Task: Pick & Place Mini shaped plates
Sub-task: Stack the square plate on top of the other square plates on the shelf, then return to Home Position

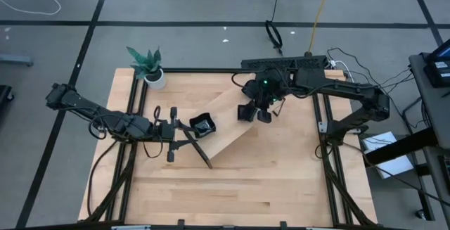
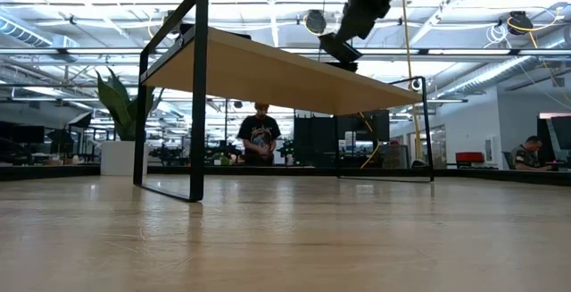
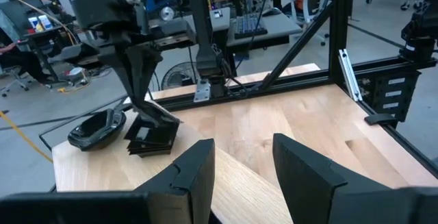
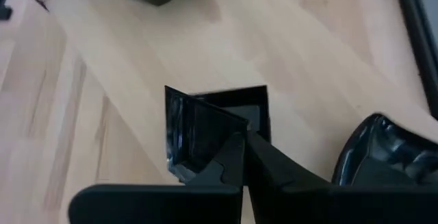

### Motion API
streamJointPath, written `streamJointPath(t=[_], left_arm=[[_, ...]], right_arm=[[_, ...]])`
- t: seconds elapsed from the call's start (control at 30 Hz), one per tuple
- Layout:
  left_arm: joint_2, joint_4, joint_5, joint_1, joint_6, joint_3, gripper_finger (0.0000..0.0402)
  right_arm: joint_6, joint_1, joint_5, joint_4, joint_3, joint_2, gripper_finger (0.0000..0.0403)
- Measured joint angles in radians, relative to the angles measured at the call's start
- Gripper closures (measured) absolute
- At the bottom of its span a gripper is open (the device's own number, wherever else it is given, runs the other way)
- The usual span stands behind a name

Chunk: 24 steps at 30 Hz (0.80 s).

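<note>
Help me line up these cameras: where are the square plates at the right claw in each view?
High view: square plates on the wooden tray's upper-right end.
Low view: hidden above the tray.
Left wrist view: plates left of centre.
Right wrist view: plates centre.
Shared landmark: right claw, pinching them.

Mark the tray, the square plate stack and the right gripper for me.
tray [image 1: 232, 128]: high view, bare wooden surface.
square plate stack [image 3: 152, 136]: left wrist view, top plate.
right gripper [image 1: 254, 113]: high view, between its fingertips.
</note>
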Motion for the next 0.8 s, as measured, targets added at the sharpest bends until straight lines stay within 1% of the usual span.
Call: streamJointPath(t=[0.07,0.2,0.37,0.43,0.53,0.67,0.8], left_arm=[[0.000,0.000,0.000,0.000,0.000,0.000,0.0250],[0.000,0.000,0.000,0.000,0.000,0.000,0.0250],[0.000,0.000,0.000,0.000,0.000,0.000,0.0250],[0.000,0.000,0.000,0.000,0.000,0.000,0.0250],[0.000,0.001,0.000,0.000,0.000,0.000,0.0250],[0.000,0.000,0.000,0.000,0.000,0.000,0.0250],[0.000,0.000,0.000,0.000,0.000,0.000,0.0250]], right_arm=[[-0.008,0.000,0.004,-0.012,0.000,0.000,0.0403],[-0.009,0.000,0.055,0.017,0.000,0.000,0.0403],[-0.019,0.000,0.054,0.037,0.000,0.000,0.0402],[-0.035,0.000,0.066,0.039,-0.001,0.001,0.0398],[-0.053,0.000,0.113,0.056,-0.001,0.014,0.0386],[-0.112,0.000,0.157,0.071,-0.002,0.013,0.0372],[-0.146,0.000,0.159,0.105,-0.008,0.014,0.0371]])
